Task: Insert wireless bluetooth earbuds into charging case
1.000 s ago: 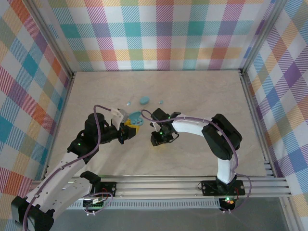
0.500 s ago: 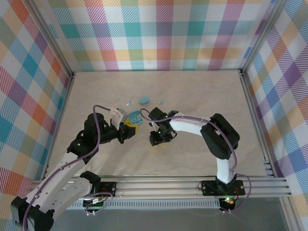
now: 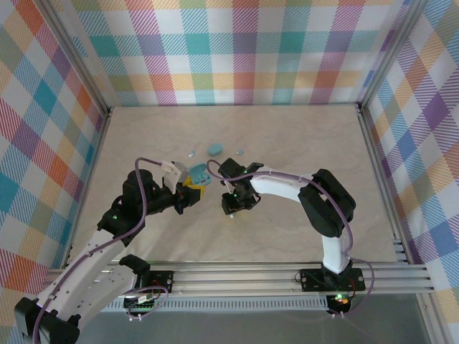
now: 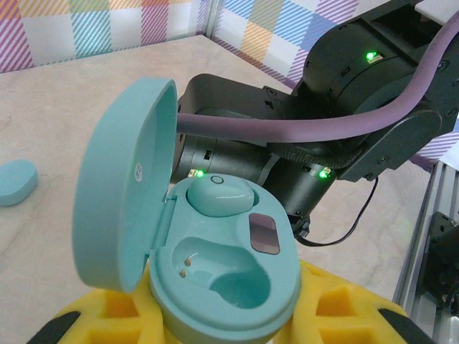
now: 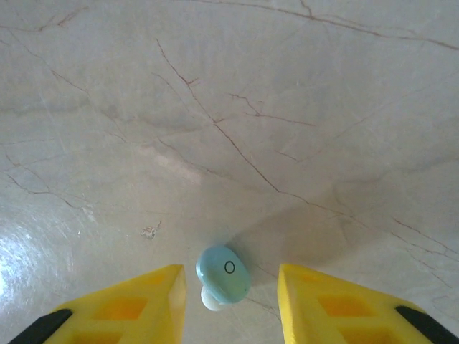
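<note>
Earbud lies on the table between the right gripper's open jaws; left gripper holds the open case tight.

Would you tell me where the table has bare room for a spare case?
Free: the marble between the right arm and right wall, and the strip along the back wall. Crowded: mid-table around the closed case, open case and loose earbuds.

Top cam: high, rear, looking down on table. Left wrist: close on case, shared with top. Right wrist: close, facing table.
</note>
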You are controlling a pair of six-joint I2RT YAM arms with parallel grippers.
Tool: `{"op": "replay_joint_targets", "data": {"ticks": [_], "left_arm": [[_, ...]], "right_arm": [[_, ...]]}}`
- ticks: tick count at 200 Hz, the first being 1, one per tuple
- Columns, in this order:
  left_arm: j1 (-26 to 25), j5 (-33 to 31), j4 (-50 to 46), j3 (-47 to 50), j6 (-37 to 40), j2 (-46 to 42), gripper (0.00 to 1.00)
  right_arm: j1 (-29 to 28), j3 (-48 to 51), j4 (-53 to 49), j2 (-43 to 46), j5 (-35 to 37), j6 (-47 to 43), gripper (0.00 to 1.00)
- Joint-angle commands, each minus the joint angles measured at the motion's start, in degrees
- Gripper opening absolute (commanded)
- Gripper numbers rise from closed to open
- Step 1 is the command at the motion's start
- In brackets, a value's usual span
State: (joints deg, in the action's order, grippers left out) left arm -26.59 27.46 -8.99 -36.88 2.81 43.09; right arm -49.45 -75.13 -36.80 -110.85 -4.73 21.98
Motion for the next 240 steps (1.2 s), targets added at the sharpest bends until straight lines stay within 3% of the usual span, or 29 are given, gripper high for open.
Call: {"op": "replay_joint_targets", "data": {"ticks": [1, 92, 133, 191, 240], "left_arm": [[-0.48, 2.0, 0.25, 0.93, 0.61, -0.57, 0.0], [-0.48, 1.3, -0.23, 1.38, 0.54, -1.78, 0.0], [-0.44, 1.38, 0.25, 1.46, 0.34, -1.79, 0.0], [-0.48, 2.33, 3.21, 1.21, -0.42, -0.19, 0.0], [-0.57, 3.74, 9.63, 1.46, -0.32, 2.27, 0.0]], "right_arm": [[-1.17, -1.83, -1.16, -2.32, 0.76, -0.26, 0.38], [-2.49, -1.69, -3.5, -3.48, 3.41, 0.5, 0.2], [-1.67, 0.05, -4.6, 1.12, 5.98, 0.08, 0.17], [4.23, 3.94, -5.68, 11.98, 4.85, -0.33, 0.17], [5.68, -1.91, -11.63, 17.72, 5.82, -3.42, 0.17]]}}
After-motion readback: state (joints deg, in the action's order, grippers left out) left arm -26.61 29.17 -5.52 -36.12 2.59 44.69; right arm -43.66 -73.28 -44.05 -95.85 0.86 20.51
